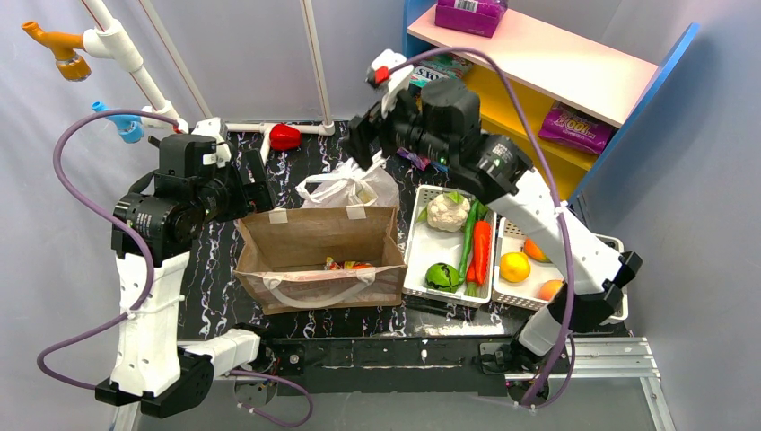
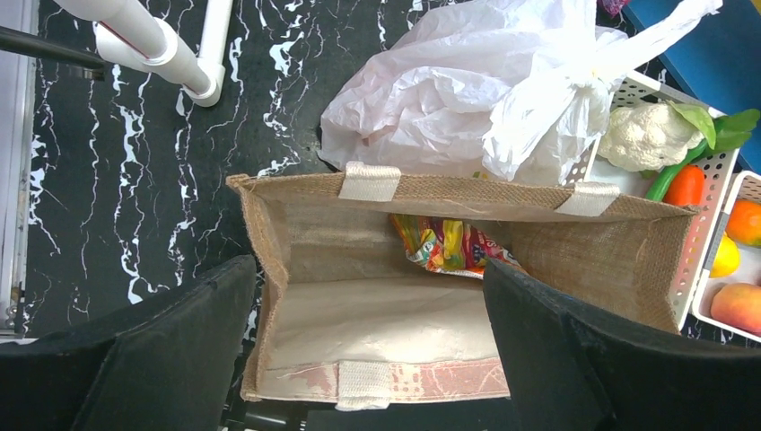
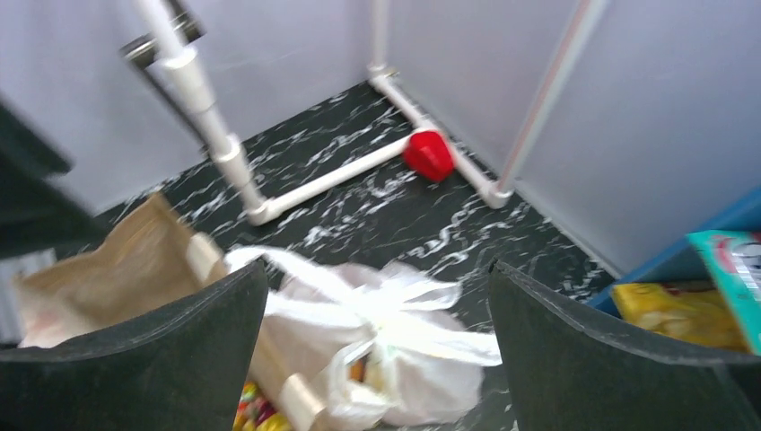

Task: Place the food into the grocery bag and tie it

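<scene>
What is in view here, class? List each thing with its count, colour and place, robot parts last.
grocery bag: one, translucent white, handles knotted, behind the brown bag.
brown bag: one, open, table centre, packets inside.
baskets: two, white, right of brown bag.
cauliflower: one, white, left basket.
carrot: one, orange, left basket.
fruit: three, yellow, orange, right basket.
shelf: one, blue, far right.
left tool: one, black, open, above brown bag.
right tool: one, black, open, above grocery bag.
</scene>
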